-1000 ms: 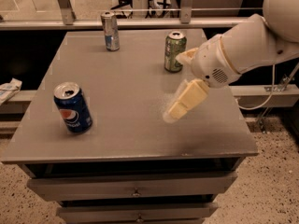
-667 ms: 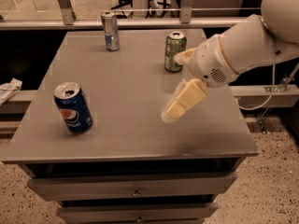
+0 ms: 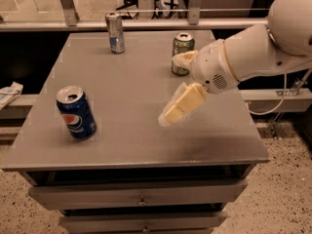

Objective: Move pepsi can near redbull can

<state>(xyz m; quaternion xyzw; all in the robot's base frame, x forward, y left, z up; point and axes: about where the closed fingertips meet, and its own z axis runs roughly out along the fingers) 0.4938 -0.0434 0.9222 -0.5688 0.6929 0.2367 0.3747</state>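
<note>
The pepsi can (image 3: 76, 112), dark blue with a round red-white-blue logo and an opened silver top, stands upright near the front left of the grey table (image 3: 122, 72). The redbull can (image 3: 115, 32), slim and silver with a blue lower band, stands at the table's far edge, left of centre. My gripper (image 3: 169, 88) hovers over the table's right middle, open and empty. One cream finger (image 3: 181, 105) points down-left. The other finger (image 3: 184, 58) is beside a green can. The gripper is well right of the pepsi can.
A green can (image 3: 182, 52) stands at the far right, just behind my gripper. The white arm (image 3: 263, 48) comes in from the right. A metal rail (image 3: 156, 23) runs behind the table. Drawers (image 3: 141, 196) sit under the front edge. A white object (image 3: 7, 94) lies off to the left.
My gripper has shifted slightly to the left over the table. The cans have not moved.
</note>
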